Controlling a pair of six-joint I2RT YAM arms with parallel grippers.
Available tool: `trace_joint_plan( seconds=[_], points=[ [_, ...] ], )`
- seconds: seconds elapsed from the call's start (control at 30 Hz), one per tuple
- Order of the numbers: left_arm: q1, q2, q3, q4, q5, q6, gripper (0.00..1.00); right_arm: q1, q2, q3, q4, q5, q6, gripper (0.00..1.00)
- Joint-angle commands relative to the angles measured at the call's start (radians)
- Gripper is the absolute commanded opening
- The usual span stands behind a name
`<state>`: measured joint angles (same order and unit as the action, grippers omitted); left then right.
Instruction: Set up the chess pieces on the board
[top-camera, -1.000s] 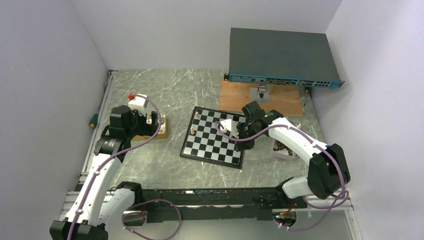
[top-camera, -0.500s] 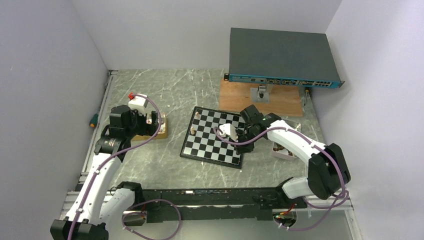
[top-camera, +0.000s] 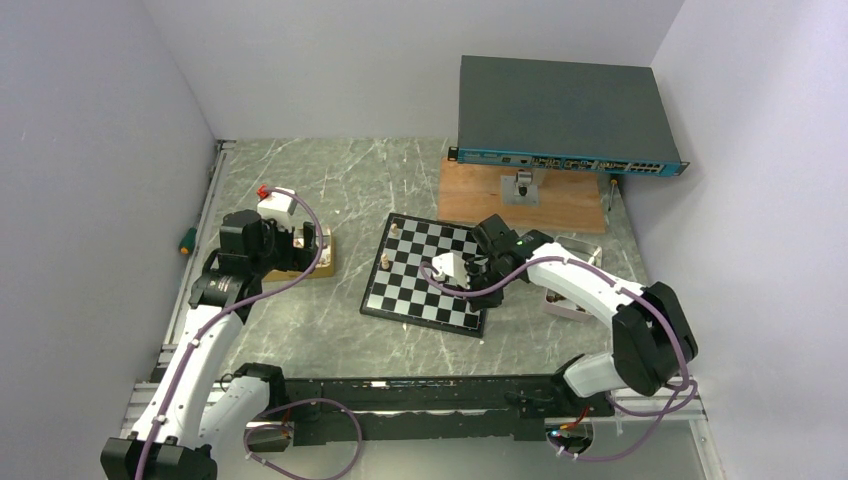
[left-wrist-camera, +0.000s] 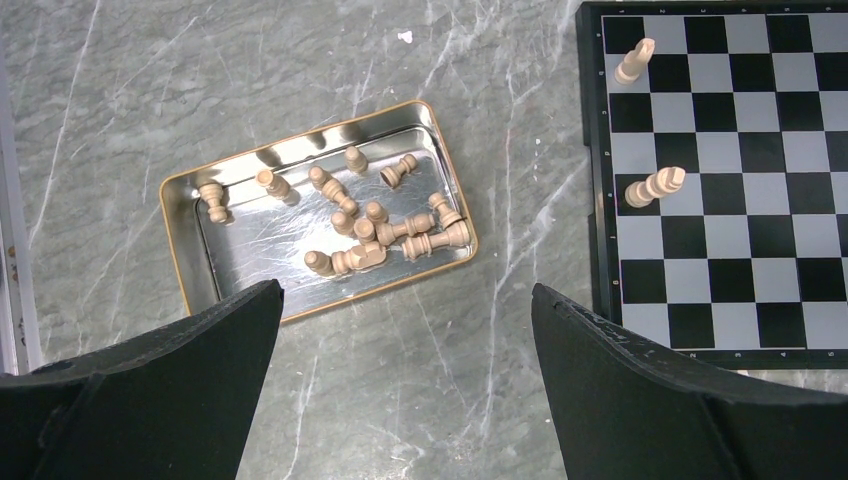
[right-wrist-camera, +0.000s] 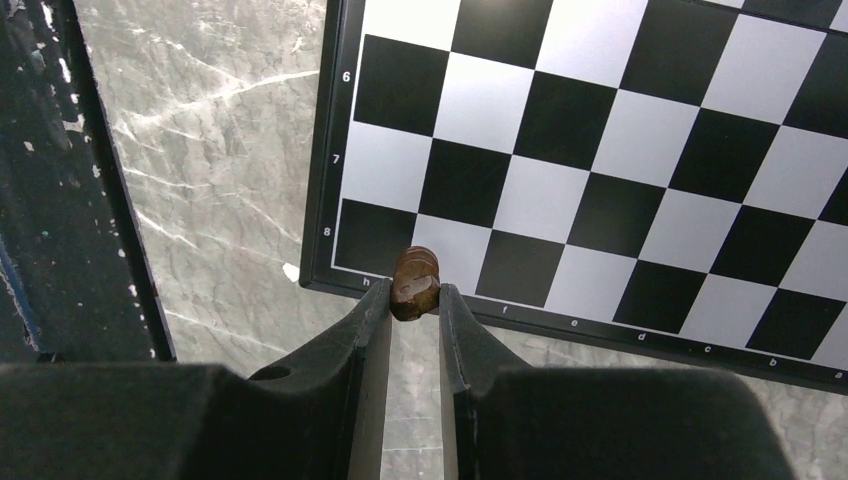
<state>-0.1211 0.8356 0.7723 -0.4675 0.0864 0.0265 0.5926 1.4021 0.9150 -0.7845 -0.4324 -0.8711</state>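
From above, the board (top-camera: 412, 298) lies near the middle of the tabletop (top-camera: 330, 180). The right claw (top-camera: 470, 268) hangs over its right half, and the arm's cable (top-camera: 445, 287) loops low across the squares. If that loop drags as the arm moves, it could knock over anything standing there. The left claw (top-camera: 300, 240) sits over a tin tray (top-camera: 322, 268) nearer the tabletop's left edge. In the left wrist view that claw (left-wrist-camera: 405, 300) is spread wide and holds nothing. The tray (left-wrist-camera: 180, 230) below it holds light pieces (left-wrist-camera: 370, 230) lying crossed and touching, so a descent there could pinch two at once or catch the tray wall and push it. Two standing pieces (left-wrist-camera: 655, 186) occupy the board's (left-wrist-camera: 760, 150) outer column and would fall if the arm brushed them in passing. In the right wrist view the claw (right-wrist-camera: 414, 300) is narrowed on a dark piece (right-wrist-camera: 414, 282), apparently gripping only its rounded top. The piece hangs over the light edge square next to one corner square of the board (right-wrist-camera: 560, 130). If it were let go here it would likely land on that square and might tip over. With so small a hold, it could also swing or slip on the way down.
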Motion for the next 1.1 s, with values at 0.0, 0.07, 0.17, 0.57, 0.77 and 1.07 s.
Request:
trace_joint_plan(
  seconds=[0.0, 0.07, 0.17, 0.57, 0.77, 1.07],
  points=[
    [0.006, -0.001, -0.004, 0.043, 0.023, 0.016, 1.00, 0.009, 0.021, 0.005, 0.046, 0.024, 0.032, 0.10],
    [0.006, -0.001, -0.004, 0.044, 0.023, 0.016, 1.00, 0.009, 0.033, 0.008, 0.050, 0.028, 0.041, 0.10],
    [0.006, -0.001, -0.004, 0.044, 0.024, 0.018, 1.00, 0.009, 0.045, 0.010, 0.057, 0.036, 0.049, 0.10],
    [0.007, -0.003, -0.004, 0.044, 0.024, 0.018, 1.00, 0.009, 0.072, 0.005, 0.077, 0.043, 0.067, 0.15],
    [0.008, -0.001, -0.004, 0.044, 0.024, 0.018, 1.00, 0.009, 0.081, 0.001, 0.084, 0.061, 0.071, 0.16],
    [0.008, -0.002, -0.003, 0.043, 0.024, 0.018, 1.00, 0.009, 0.076, -0.006, 0.079, 0.065, 0.061, 0.21]
  ],
)
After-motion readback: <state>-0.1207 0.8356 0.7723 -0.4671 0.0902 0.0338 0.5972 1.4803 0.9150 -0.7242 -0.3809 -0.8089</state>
